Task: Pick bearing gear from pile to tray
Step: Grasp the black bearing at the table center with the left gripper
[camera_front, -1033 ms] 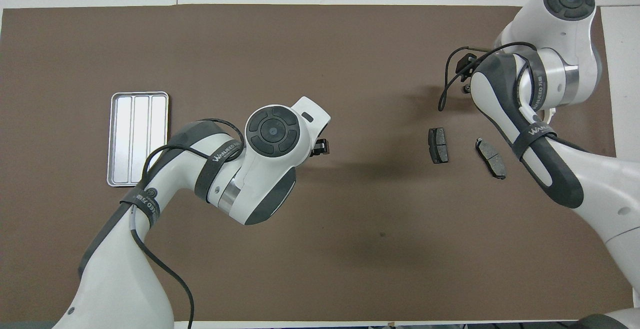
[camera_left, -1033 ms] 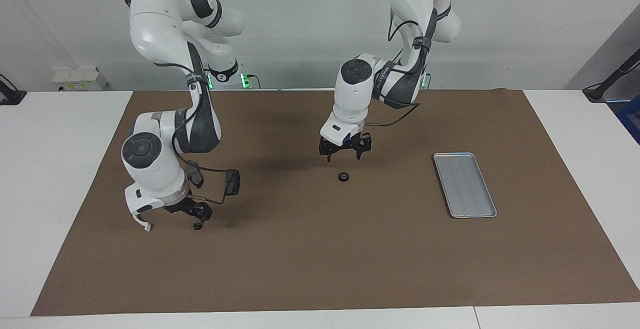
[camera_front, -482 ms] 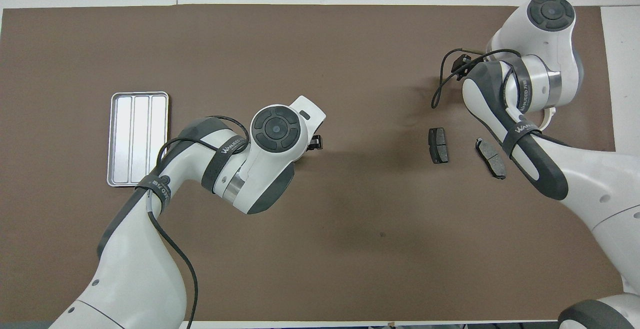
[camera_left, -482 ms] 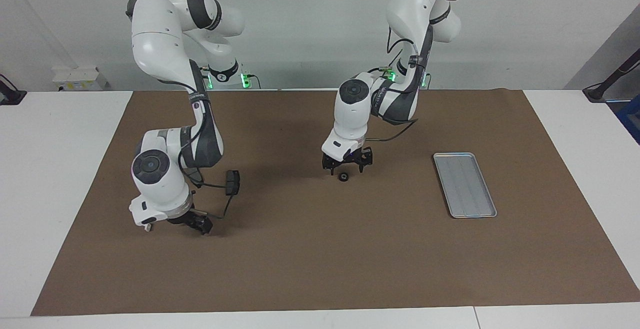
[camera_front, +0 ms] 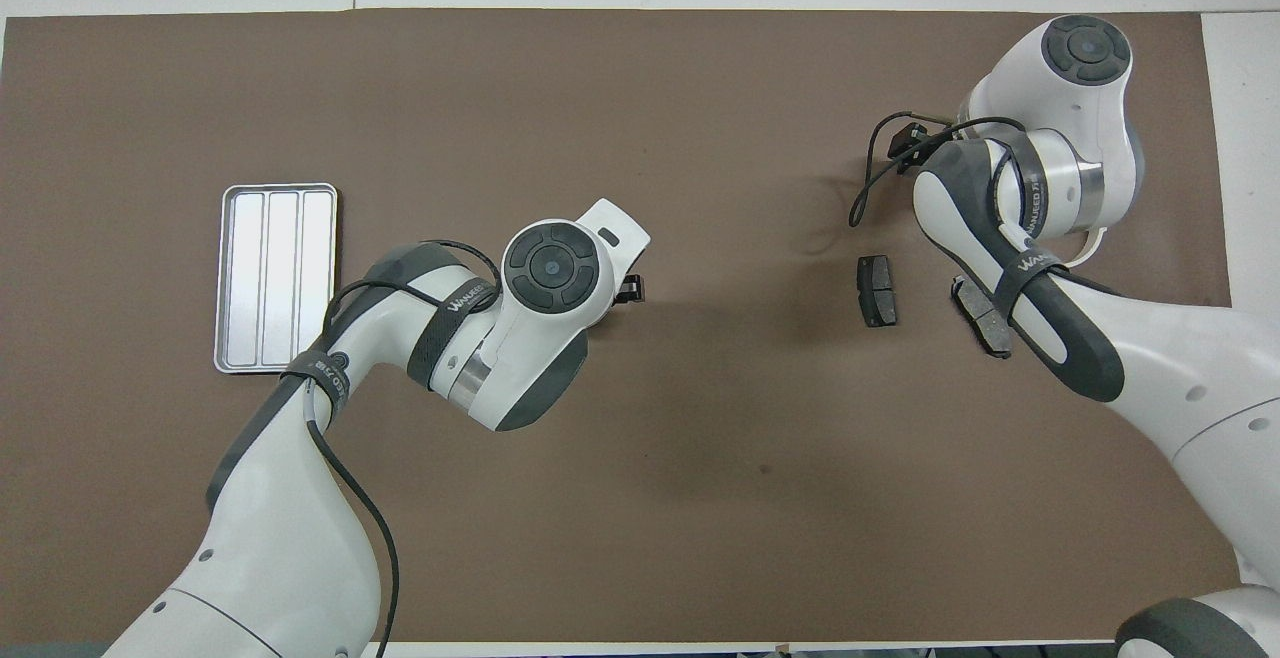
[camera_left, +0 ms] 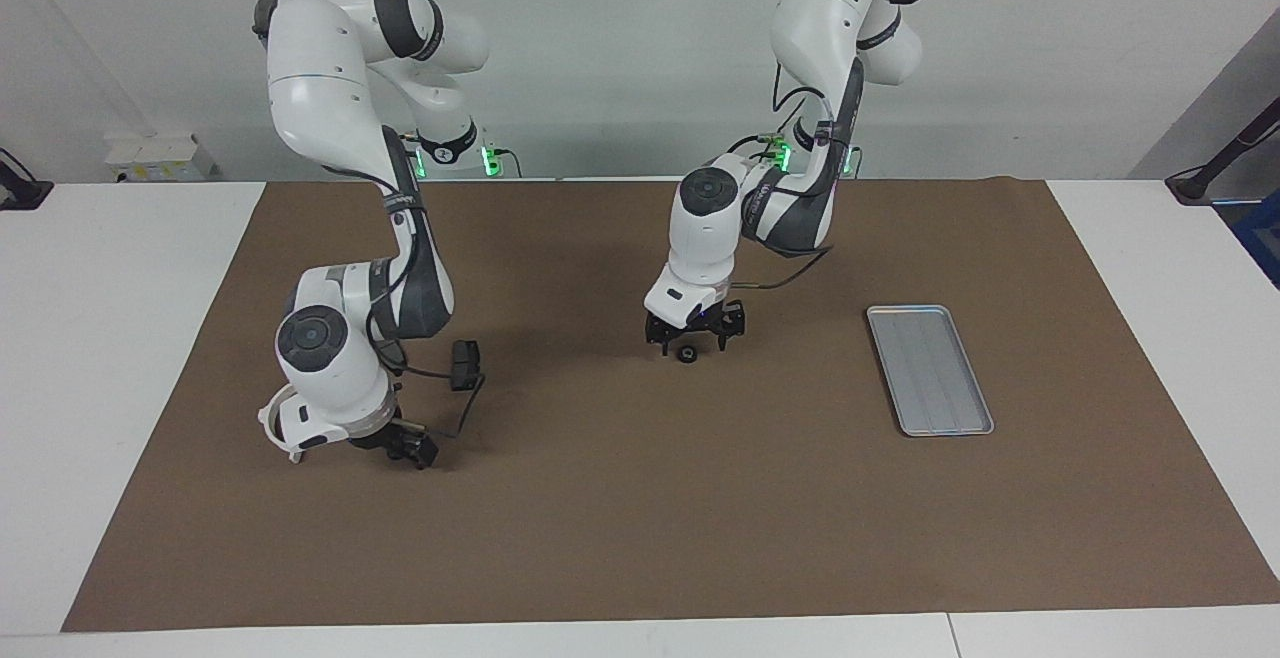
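While the left gripper (camera_left: 692,336) sits low with jaws spread around the small black bearing gear (camera_left: 687,354) on the mat mid-table, it should centre, close squarely, then lift toward the tray (camera_left: 930,368); the right gripper (camera_left: 405,443), jaws unreadable, comes down low over another small black round part.

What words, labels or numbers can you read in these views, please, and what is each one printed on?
"WANJEED": on the dark strap around the left arm, overhead view.
"WANJEED": on the dark strap around the right arm, overhead view; the letters are only partly legible.
A small round dark badge on the right arm's wrist, facing view: it bears a mark too small to read.
The tray and the brake pads show no readable text.
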